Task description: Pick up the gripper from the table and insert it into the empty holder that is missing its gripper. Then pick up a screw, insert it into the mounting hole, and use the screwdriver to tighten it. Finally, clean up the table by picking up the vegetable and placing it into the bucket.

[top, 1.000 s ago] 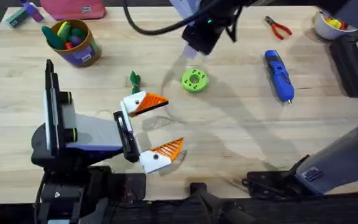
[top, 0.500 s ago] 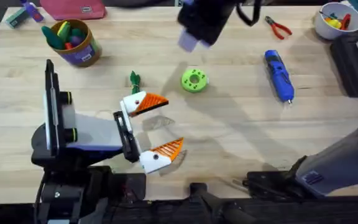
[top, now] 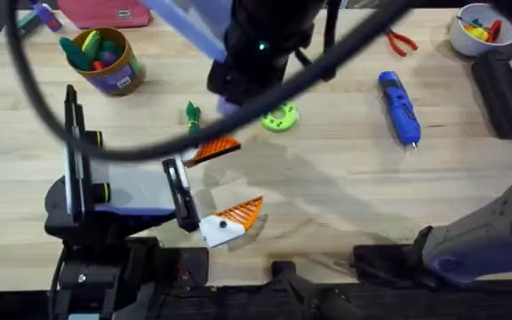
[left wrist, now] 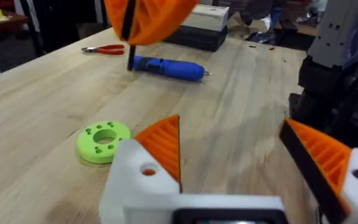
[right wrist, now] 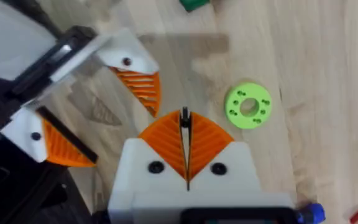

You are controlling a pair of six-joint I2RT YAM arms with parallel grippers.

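On the tabletop [top: 345,204] there is one blue screwdriver [top: 399,108], and counted outward from it come one pair of red-handled pliers [top: 400,40] just beyond it, one white bowl [top: 471,31] of small coloured pieces toward the far right corner, and one lime-green disc [top: 280,116] with holes to its left. Farther left of the screwdriver lie one small dark-green vegetable [top: 192,113] and one brown-gold bucket [top: 105,60] with a purple band, holding several toy pieces too crowded to count. Two arms are in view, so two hands: the left hand [top: 213,191] shows two orange fingers on white bases, and the right hand [right wrist: 185,146] likewise shows two orange fingers, pressed together.
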